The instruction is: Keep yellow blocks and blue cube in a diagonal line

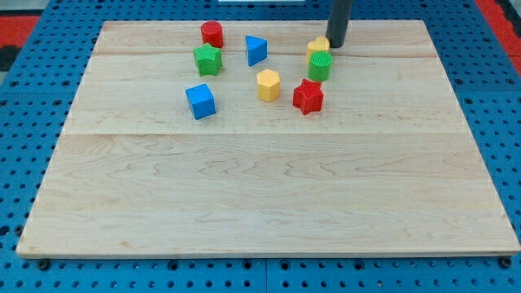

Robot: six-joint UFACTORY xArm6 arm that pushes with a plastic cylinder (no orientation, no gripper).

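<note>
A blue cube sits left of centre in the board's upper part. A yellow hexagonal block lies to its right. A second yellow block sits near the view's top, partly hidden behind a green cylinder and touching it. My dark rod comes down from the view's top; my tip rests right beside that second yellow block, on its right side, touching or nearly touching it.
A red cylinder, a green star and a blue triangular block stand at the upper left. A red star lies below the green cylinder. The wooden board lies on a blue pegboard.
</note>
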